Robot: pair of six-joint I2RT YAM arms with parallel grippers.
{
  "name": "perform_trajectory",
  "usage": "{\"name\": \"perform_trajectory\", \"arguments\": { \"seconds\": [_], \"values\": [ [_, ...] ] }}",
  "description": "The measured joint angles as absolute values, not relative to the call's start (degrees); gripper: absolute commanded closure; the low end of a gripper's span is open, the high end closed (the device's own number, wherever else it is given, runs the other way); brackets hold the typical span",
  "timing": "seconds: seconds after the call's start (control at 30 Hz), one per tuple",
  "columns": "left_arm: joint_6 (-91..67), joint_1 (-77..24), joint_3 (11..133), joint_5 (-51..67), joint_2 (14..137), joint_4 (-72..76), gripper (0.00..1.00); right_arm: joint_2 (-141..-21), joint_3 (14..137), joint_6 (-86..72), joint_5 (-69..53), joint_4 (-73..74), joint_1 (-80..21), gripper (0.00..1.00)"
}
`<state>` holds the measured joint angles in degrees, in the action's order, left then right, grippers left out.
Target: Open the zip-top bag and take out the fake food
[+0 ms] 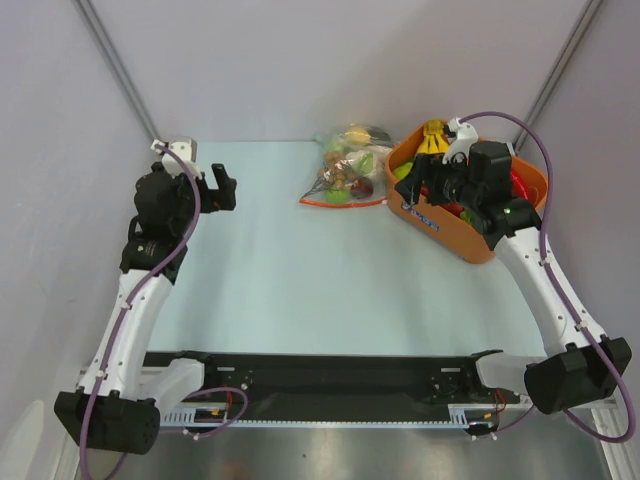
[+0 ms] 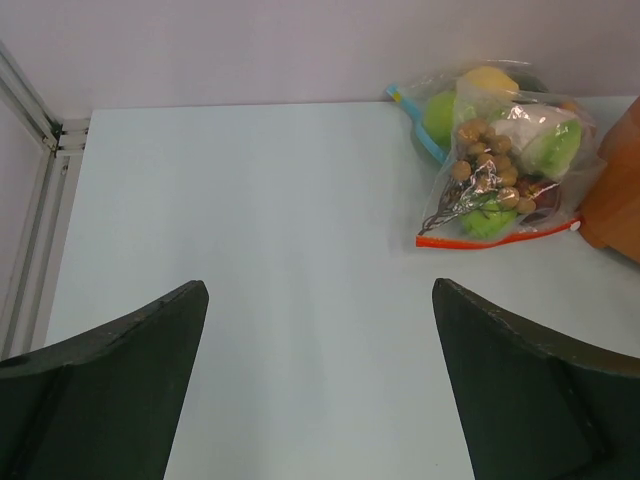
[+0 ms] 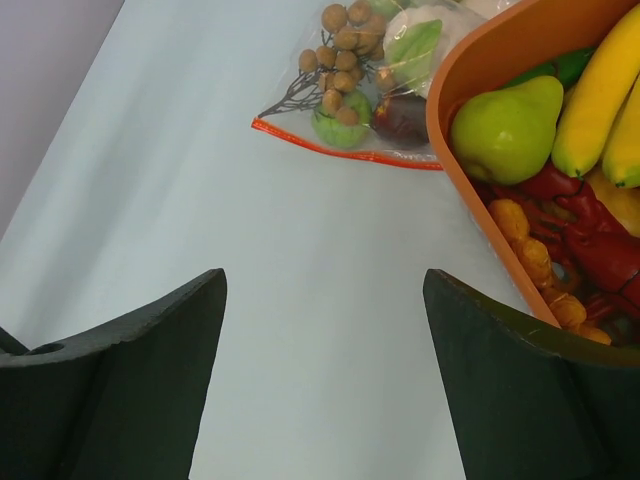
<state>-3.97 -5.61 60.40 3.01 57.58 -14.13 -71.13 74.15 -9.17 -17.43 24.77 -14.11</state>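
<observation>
The zip-top bag (image 1: 345, 187) lies at the back middle of the table, its orange-red zip strip (image 1: 340, 203) along the near edge. It also shows in the left wrist view (image 2: 505, 175) and the right wrist view (image 3: 365, 95). The fake food is inside it: a brown cluster (image 3: 340, 40), a green piece (image 3: 335, 128), a dark maroon piece (image 3: 400, 115) and a white-and-green cauliflower (image 3: 415, 40). My left gripper (image 1: 222, 190) (image 2: 320, 290) is open and empty, well left of the bag. My right gripper (image 1: 425, 185) (image 3: 325, 275) is open and empty, just right of the bag at the basket's left rim.
An orange basket (image 1: 445, 228) (image 3: 450, 110) touches the bag's right side and holds a green pear (image 3: 505, 130), yellow bananas (image 3: 600, 90) and a red lobster (image 3: 590, 235). A second clear bag (image 2: 440, 115) with a blue zip lies behind the first. Grey walls enclose the table.
</observation>
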Motion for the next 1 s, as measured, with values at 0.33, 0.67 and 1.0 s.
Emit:
{"name": "perform_trajectory", "arguments": {
  "seconds": [0.33, 0.67, 1.0],
  "values": [
    [-4.0, -5.6, 58.9, 4.8, 59.5, -12.2, 0.00, -70.6, 74.1, -8.9, -17.2, 25.6, -12.6, 0.13],
    [-6.0, -6.2, 57.9, 11.5, 71.1, -2.8, 0.00, -66.7, 70.6, -9.5, -23.1, 24.3, -5.3, 0.13],
    [-5.0, -9.9, 68.1, 20.0, 96.8, 3.5, 0.00, -66.3, 69.2, -9.9, -28.3, 24.1, -0.7, 0.13]
  ]
}}
